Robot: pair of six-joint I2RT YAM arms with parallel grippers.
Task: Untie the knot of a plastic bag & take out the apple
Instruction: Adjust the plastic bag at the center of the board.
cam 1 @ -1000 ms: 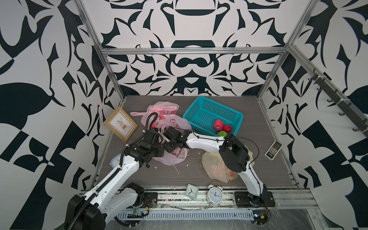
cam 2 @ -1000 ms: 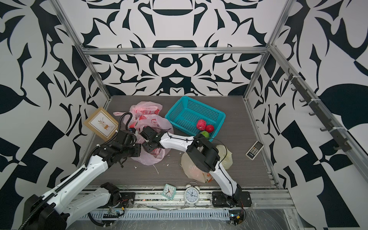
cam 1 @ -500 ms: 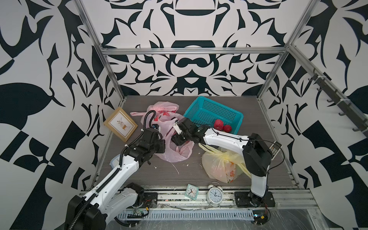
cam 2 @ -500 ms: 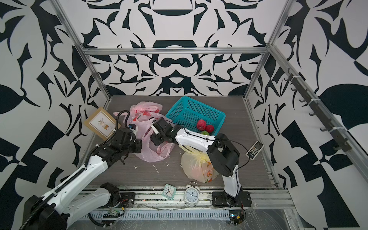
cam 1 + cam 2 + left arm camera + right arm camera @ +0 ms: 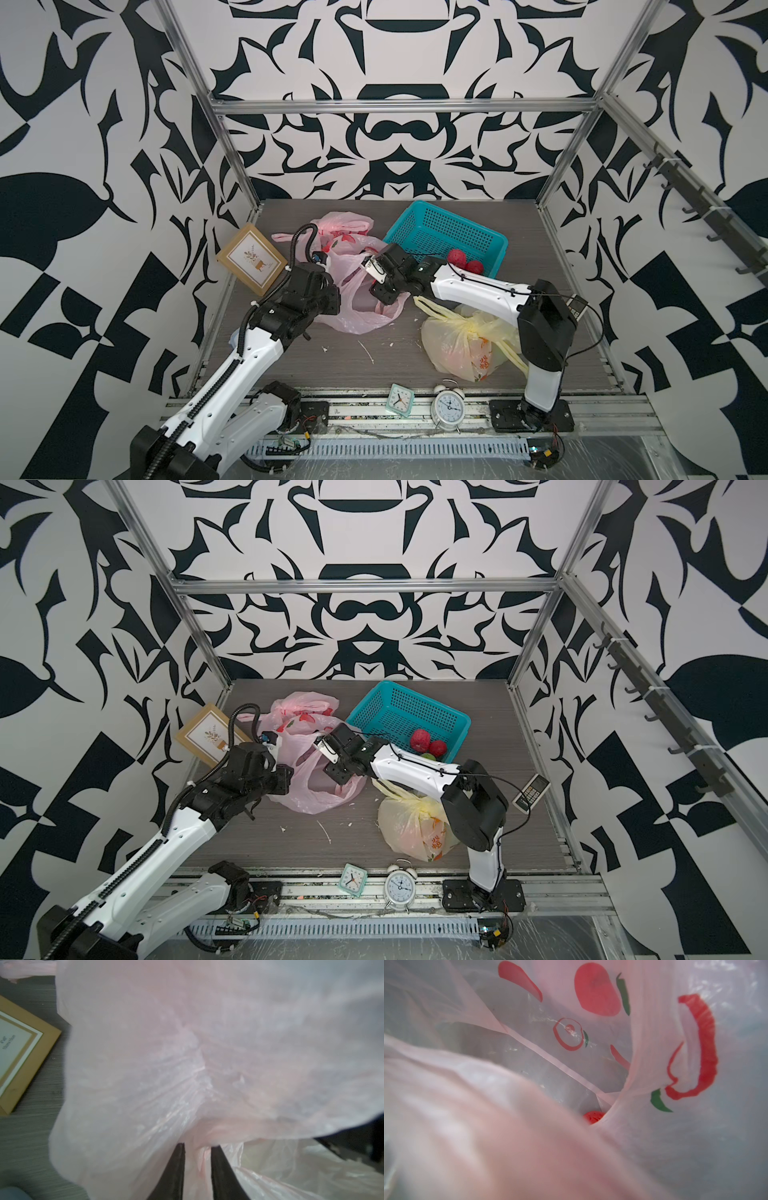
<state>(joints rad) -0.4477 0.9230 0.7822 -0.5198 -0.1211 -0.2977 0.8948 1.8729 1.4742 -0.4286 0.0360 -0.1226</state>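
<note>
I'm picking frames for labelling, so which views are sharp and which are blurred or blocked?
Both top views: sharp and evenly lit. Left wrist view: the pink bag fills it, soft and smeared; the picture frame is clearer. Right wrist view: near plastic is a blur, printed fruit beyond is sharper.

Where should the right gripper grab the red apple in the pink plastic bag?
Across its rounded sides, probably, straight in through the pink plastic bag's open mouth: only a sliver of the red apple shows behind a fold; part that first.

We see the whole table [image 5: 332, 374] from high in both top views. Both wrist cameras face the pink bag [image 5: 166, 1043] closely.
</note>
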